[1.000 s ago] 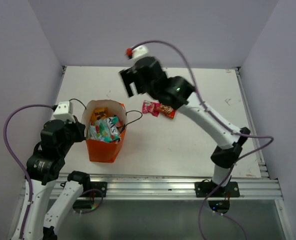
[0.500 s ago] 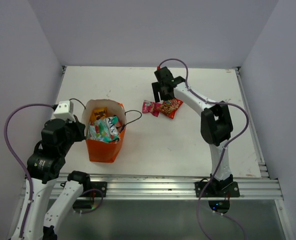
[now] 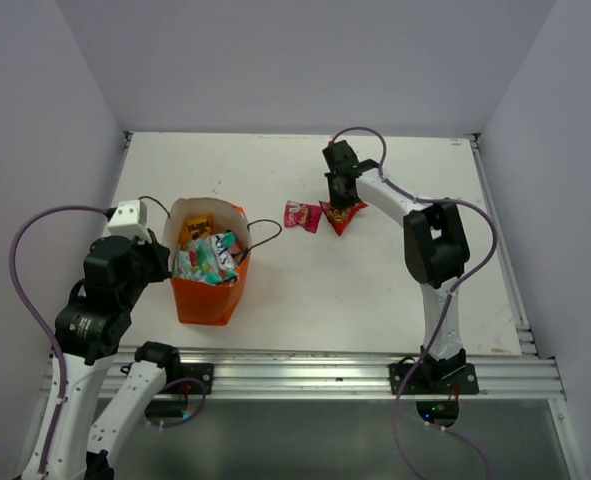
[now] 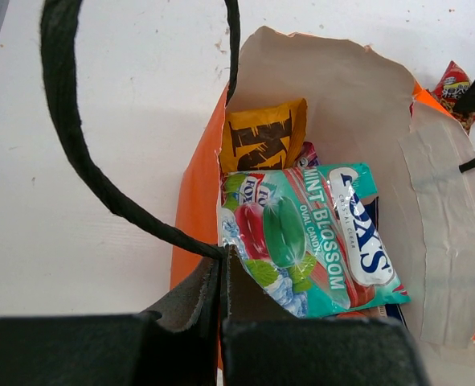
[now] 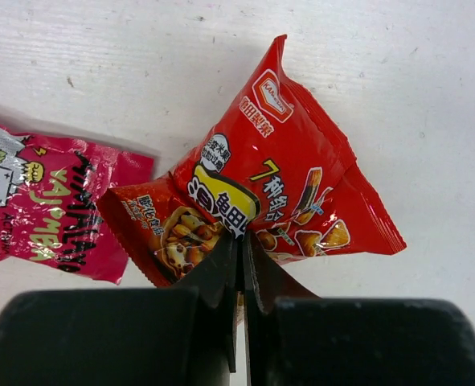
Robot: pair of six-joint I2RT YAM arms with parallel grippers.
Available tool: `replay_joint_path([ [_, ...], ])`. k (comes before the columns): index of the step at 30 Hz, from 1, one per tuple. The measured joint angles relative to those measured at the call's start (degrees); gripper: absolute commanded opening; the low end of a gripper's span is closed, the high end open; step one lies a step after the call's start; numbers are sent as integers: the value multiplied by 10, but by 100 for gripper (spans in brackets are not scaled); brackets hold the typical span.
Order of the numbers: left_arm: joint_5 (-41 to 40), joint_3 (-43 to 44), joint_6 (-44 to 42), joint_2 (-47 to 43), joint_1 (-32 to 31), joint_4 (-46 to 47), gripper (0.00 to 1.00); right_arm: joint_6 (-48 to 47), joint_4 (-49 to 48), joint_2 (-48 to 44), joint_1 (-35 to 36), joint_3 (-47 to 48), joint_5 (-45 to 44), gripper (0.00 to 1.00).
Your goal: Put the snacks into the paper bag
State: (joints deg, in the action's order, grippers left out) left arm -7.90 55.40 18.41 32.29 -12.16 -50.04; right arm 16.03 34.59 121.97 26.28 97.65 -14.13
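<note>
Red packet (image 5: 293, 193) out on the far side of the table (image 3: 305, 300), well apart from the paper bag (image 3: 210, 295), and the right gripper (image 5: 240, 249) has its fingers pressed together on the packet's middle. The film is bunched up into a tent around the pinch. It's a bite near the middle, so I'd say lift slow and straight and check the packet hangs true before swinging across. The pink packet (image 5: 48, 205) lies just beside it, its corner touching or nearly touching the red one, so watch it doesn't get dragged along.

Over at the bag, the left gripper (image 4: 223, 269) is clamped on the left wall at the rim, by the cord handle (image 4: 76, 137), holding the mouth open. It's already crowded inside, with the teal Fox's packet (image 4: 309, 241) lying across the top. Best bet, to my eye: come in high over the rim and release above the open side by the far wall.
</note>
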Motion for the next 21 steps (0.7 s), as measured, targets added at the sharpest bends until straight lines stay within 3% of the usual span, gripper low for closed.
replay_joint_path([
  [7, 0, 0, 0, 0, 0, 1, 0, -2, 31, -32, 7, 7, 20, 0],
  [10, 0, 0, 0, 0, 0, 2, 0, -7, 87, -55, 31, 86, 31, 0],
  [16, 2, 0, 0, 0, 0, 2, 0, -18, 113, -78, 174, 350, 51, 0],
  [21, 3, 0, 0, 0, 0, 2, 0, -12, 118, -98, 294, 412, 105, 0],
])
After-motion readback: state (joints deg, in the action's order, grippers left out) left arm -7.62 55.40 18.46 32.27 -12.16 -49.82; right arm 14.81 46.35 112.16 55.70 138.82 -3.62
